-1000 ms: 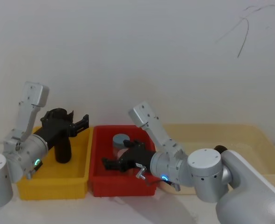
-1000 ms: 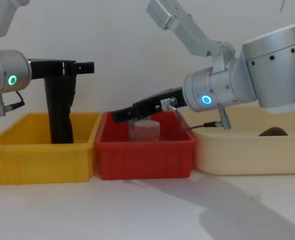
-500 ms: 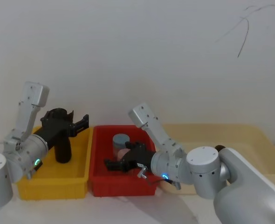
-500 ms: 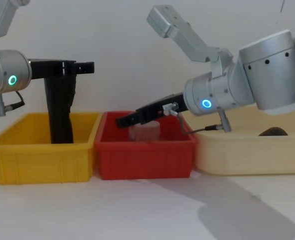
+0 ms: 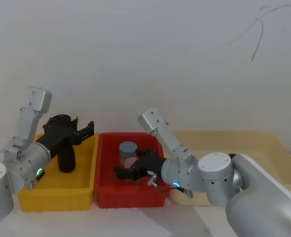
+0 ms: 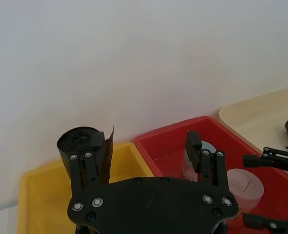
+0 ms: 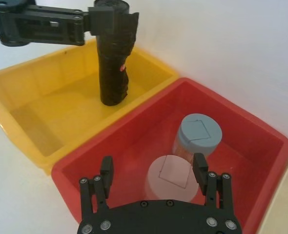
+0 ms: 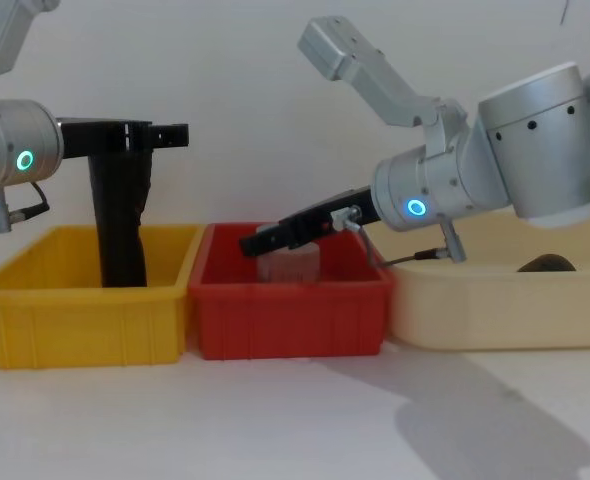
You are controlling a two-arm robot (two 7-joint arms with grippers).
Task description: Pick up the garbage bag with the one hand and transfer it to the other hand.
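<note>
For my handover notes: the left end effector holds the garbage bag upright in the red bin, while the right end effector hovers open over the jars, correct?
Not quite: the left end effector holds nothing; the garbage bag stands upright in the yellow bin, as the chest view shows. The right end effector does hover open over the jars.

The garbage bag [image 7: 113, 61] is a roll of black plastic film with a crinkled, faintly glossy skin (a small red label sits on its side). The yellow bin [image 5: 54, 195] and red bin [image 5: 130, 197] look like smooth moulded plastic with a soft sheen, the cream tray [image 8: 495, 310] likewise. Both wrists are matt silver-grey; the left gripper [image 8: 165, 133] and right gripper [image 8: 260, 243] are matt black
</note>
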